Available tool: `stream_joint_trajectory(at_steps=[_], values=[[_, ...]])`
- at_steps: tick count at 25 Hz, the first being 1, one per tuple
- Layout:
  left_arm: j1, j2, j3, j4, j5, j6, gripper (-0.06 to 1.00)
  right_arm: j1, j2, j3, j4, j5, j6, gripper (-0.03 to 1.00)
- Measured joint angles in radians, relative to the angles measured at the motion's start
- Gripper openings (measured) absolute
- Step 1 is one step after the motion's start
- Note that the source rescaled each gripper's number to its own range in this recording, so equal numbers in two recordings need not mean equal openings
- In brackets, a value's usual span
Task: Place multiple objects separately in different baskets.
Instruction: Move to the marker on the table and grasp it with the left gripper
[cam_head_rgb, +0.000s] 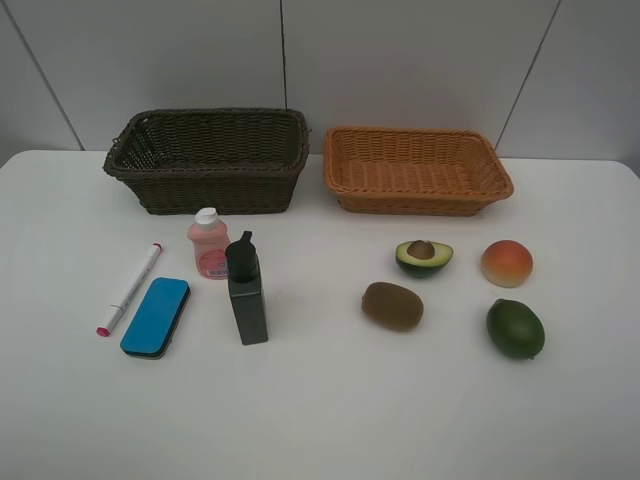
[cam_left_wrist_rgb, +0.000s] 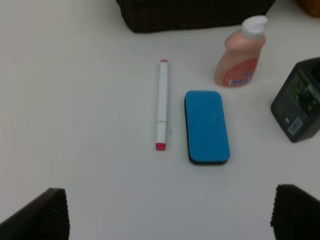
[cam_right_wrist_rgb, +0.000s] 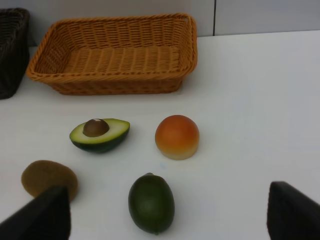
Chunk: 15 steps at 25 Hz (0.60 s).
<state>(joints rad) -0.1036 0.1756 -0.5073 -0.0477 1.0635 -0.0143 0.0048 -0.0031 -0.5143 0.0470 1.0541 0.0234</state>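
Exterior high view: 8 objects lie on the white counter (cam_head_rgb: 320, 430), and none is in a basket. The dark brown basket (cam_head_rgb: 215, 190) and the light orange basket (cam_head_rgb: 420, 203) sit side by side at the far edge, near each other but apart. What shows of both interiors is bare.

In front of the dark basket are 4 items. The white marker (cam_head_rgb: 130, 288) lies with the blue eraser (cam_head_rgb: 156, 316) just beside it. The pink bottle (cam_head_rgb: 209, 245) and the dark green bottle (cam_head_rgb: 246, 290) stand close together, both apparently upright.

In front of the orange basket are 4 fruits, all apart: the halved avocado (cam_head_rgb: 423, 256), cut face up, the kiwi (cam_head_rgb: 392, 305), the peach (cam_head_rgb: 506, 263) and the green round fruit (cam_head_rgb: 515, 328).

Neither arm shows in this view. In the left wrist view the left claw (cam_left_wrist_rgb: 170, 220) is spread fully wide and holds nothing, with marker and eraser ahead of it. In the right wrist view the right claw (cam_right_wrist_rgb: 170, 237) is equally wide and empty, with the green fruit nearest it.

Assessment: the task is at its opening step, and no pick has begun. The next move calls for each arm to settle on 1 object and descend square over it. The marker is thin and low, so the jaws must close across its barrel close to the counter. The round fruits may roll if 1 finger touches first. The likely sorting is the left group to the dark basket and the fruit to the orange one.
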Motion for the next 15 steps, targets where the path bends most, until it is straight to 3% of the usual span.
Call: stream_joint_trajectory(at_steps=[7, 15], values=[[0.0, 0.468, -0.044, 0.026, -0.043, -0.002, 1.0, 0.0, 0.0, 0.0, 0.0, 0.0, 0.0, 1.0], [0.0, 0.969, -0.213, 0.065, -0.149, -0.003, 1.0, 0.0, 0.0, 0.0, 0.0, 0.0, 0.0, 1.0]])
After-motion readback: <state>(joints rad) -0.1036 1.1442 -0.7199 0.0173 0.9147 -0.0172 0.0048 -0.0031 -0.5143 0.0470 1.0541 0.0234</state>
